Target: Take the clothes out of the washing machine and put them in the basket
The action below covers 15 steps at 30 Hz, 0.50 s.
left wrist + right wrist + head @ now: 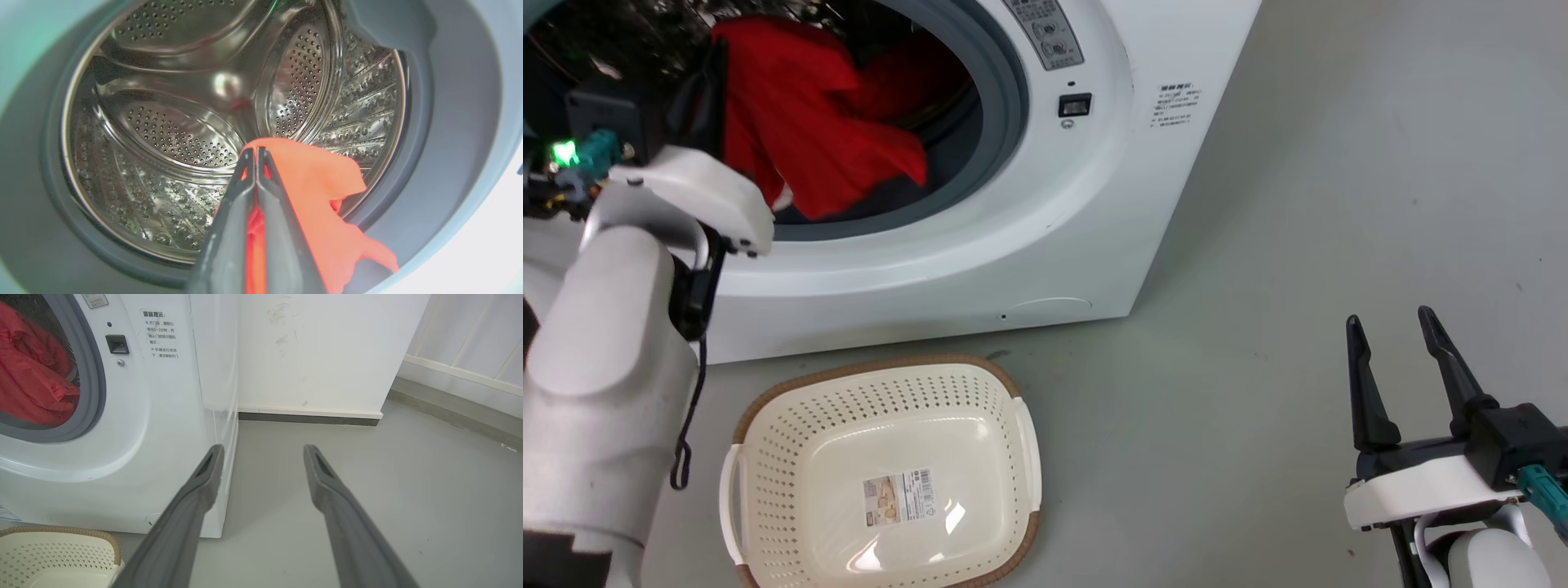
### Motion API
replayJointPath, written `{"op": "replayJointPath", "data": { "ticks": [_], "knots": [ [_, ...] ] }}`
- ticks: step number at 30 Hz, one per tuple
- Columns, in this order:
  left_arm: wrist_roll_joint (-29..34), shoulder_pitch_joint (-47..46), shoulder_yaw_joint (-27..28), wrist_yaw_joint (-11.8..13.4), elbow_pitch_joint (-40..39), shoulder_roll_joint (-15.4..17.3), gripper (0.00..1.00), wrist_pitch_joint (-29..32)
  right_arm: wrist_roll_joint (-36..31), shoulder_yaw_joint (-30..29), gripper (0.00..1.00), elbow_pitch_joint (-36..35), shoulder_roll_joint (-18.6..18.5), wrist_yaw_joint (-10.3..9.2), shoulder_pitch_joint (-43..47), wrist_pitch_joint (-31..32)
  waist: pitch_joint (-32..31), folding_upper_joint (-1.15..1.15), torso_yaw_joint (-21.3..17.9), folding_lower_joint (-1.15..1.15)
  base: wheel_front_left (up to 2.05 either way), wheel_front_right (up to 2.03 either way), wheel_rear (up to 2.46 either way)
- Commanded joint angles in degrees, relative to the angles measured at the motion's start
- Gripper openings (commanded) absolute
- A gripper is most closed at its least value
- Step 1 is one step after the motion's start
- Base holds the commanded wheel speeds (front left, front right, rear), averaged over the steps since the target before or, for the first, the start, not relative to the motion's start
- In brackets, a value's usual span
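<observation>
left claw (256,151) clenched on the red clothes (318,188) at the washing machine (1054,245) mouth; right claw (1389,318) spread wide.

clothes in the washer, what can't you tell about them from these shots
1. Head view: the clothes merge into one red mass, partly behind the left arm; one piece or two, cannot tell.
2. Left wrist view: the left end effector, shut on the clothes, covers their lower part.
3. Right wrist view: the left edge cuts the clothes off.
</observation>
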Motion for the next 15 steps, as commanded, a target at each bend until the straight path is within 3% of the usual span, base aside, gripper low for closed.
{"op": "replayJointPath", "data": {
  "ticks": [1,15],
  "knots": [
    [0.2,1.4,0.3,0.4,-1.1,-0.1,0.0,-0.3,-0.4,-0.1,1.0,-0.1,-0.1,-0.04,0.3,-0.1,-1.1,0.0,0.8,0.01,0.0,0.0,0.0],
    [2.6,18.5,3.3,1.2,-22.7,-0.8,0.0,-0.2,-0.6,-1.1,1.0,0.8,-0.1,-0.04,3.1,-0.1,-5.6,0.0,4.1,0.01,0.0,0.0,0.0]
  ]
}}
